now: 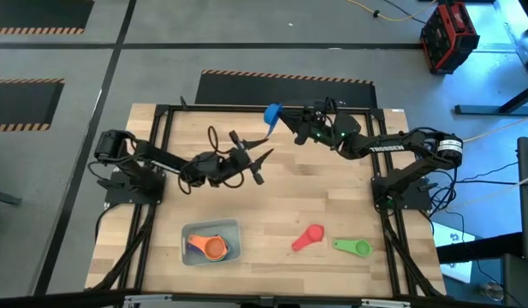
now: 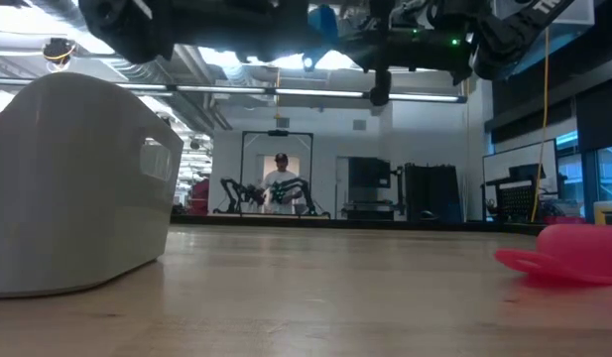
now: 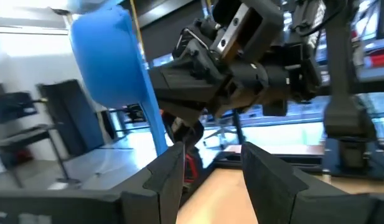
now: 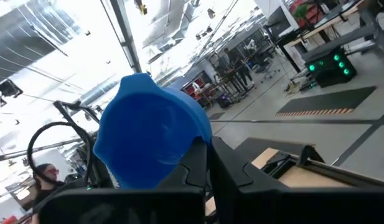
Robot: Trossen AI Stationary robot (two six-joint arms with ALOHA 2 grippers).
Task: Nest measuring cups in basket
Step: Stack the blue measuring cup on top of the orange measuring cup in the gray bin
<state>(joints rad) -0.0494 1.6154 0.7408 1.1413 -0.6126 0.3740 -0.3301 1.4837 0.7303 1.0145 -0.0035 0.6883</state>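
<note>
A blue measuring cup [image 1: 272, 113] is held high above the table's far middle, with my right gripper [image 1: 285, 121] shut on it. In the right wrist view its round bowl [image 4: 148, 130] stands just beyond the fingers. My left gripper [image 1: 258, 161] hovers open over the table's middle, nearer than the cup. In its wrist view [image 3: 210, 155] nothing lies between its fingers. The pale basket [image 1: 229, 229] rests on the table at the near left, and an orange cup [image 1: 214, 248] lies nested in others inside it. On the wood at the near right lie a pink cup [image 1: 309, 238] and a green cup [image 1: 353, 247]. My right gripper pinches the blue cup's bowl between its two fingers, at the bowl's rim. The fingers come from the table's right side, slanting slightly upward. The cup is lifted clear of the table, with its bowl [image 3: 107, 56] standing above the fingers.
In the low view the basket's wall [image 2: 67, 188] fills the left and the pink cup [image 2: 573, 253] lies at the right, with bare wood between them. A black frame [image 1: 246, 107] edges the table. A person stands far back in the room [image 2: 281, 183].
</note>
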